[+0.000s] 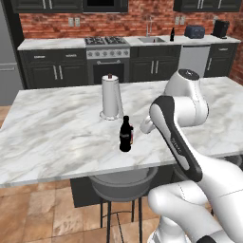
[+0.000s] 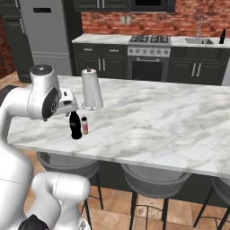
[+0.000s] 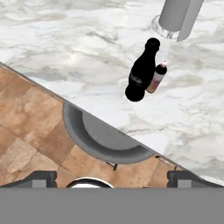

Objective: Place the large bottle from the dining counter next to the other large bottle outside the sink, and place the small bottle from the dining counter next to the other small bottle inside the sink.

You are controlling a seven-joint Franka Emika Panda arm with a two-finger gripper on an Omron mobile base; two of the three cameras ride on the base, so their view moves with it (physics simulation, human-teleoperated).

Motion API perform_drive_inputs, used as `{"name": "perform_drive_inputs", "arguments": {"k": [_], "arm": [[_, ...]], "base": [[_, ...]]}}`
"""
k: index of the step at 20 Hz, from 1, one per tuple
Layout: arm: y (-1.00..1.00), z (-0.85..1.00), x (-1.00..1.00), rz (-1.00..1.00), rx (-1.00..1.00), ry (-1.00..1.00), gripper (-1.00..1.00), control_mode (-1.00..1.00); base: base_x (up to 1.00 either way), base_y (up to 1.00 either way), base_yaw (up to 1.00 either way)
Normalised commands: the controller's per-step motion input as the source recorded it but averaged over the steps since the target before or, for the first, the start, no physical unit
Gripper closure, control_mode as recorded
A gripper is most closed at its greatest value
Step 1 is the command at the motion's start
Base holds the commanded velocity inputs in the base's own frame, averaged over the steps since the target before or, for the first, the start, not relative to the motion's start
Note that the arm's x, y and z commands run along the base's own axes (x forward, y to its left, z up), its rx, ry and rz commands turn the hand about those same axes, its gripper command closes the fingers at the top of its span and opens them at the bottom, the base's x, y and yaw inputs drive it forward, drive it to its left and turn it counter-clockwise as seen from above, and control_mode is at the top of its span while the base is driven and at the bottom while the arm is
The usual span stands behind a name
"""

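The large bottle (image 1: 125, 135) (image 2: 75, 125) (image 3: 141, 76) is dark and stands upright near the front edge of the marble dining counter (image 1: 57, 133) (image 2: 157, 121). The small bottle (image 2: 84, 125) (image 3: 156, 78) (image 1: 132, 135), pinkish with a red cap, stands right beside it. My gripper (image 2: 68, 108) (image 3: 112, 177) hovers above and just short of both bottles, over the counter's edge, open, with nothing between its fingers. Far back, the other large bottle (image 1: 172, 34) (image 2: 222, 37) stands on the back counter beside the sink (image 1: 152, 40) (image 2: 199, 41).
A paper towel roll (image 1: 111, 97) (image 2: 91, 89) (image 3: 177, 17) on its stand rises just behind the two bottles. Grey stools (image 1: 123, 185) (image 2: 67, 164) (image 3: 103, 140) sit under the counter's front edge. A stove (image 1: 107, 41) and a toaster (image 1: 194, 32) line the back counter.
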Motion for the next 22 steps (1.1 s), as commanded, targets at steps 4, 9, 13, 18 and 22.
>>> {"name": "perform_drive_inputs", "arguments": {"k": [4, 9, 13, 18, 22], "arm": [[0.05, -0.03, 0.12, 0.0, 0.0, 0.0, -1.0, -1.0], [0.01, -0.02, 0.18, 0.0, 0.0, 0.0, -1.0, -1.0], [0.0, -0.05, 0.26, 0.0, 0.0, -0.01, -1.0, -1.0], [0.0, -0.07, 0.27, 0.0, 0.0, -0.01, -1.0, -1.0], [0.0, -0.12, 0.21, 0.0, 0.0, 0.0, -1.0, -1.0]], "base": [[0.0, 0.0, 0.0], [0.0, 0.0, 0.0], [0.0, 0.0, 0.0], [0.0, 0.0, 0.0], [0.0, 0.0, 0.0]]}}
